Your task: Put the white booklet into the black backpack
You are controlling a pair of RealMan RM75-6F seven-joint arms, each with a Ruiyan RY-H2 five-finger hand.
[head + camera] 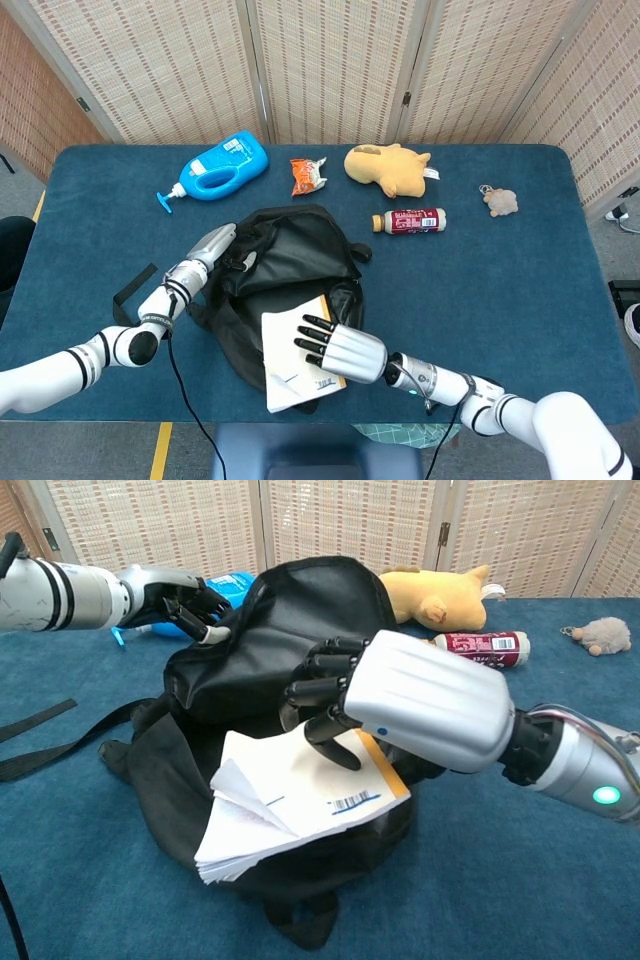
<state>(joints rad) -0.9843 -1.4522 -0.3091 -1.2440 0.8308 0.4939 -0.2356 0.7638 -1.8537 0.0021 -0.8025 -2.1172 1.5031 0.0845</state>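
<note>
The black backpack (pixel 295 255) (pixel 255 630) lies in the middle of the blue table, its mouth facing the near edge. My left hand (pixel 207 250) (pixel 172 592) grips the upper rim of the opening on the left side and holds it up. The white booklet (pixel 290 372) (pixel 285 795), with an orange strip along one edge, lies tilted across the front of the opening, its pages fanning at the near corner. My right hand (pixel 340 348) (pixel 425 705) holds the booklet at its far edge, fingers curled over the top cover. The bag's inside is mostly hidden.
Behind the bag lie a blue detergent bottle (pixel 222 165), an orange snack packet (pixel 307 175), a yellow plush toy (pixel 387 168), a small drink bottle (pixel 410 221) and a little plush keychain (pixel 500 202). A black strap (pixel 133 289) trails left of the bag.
</note>
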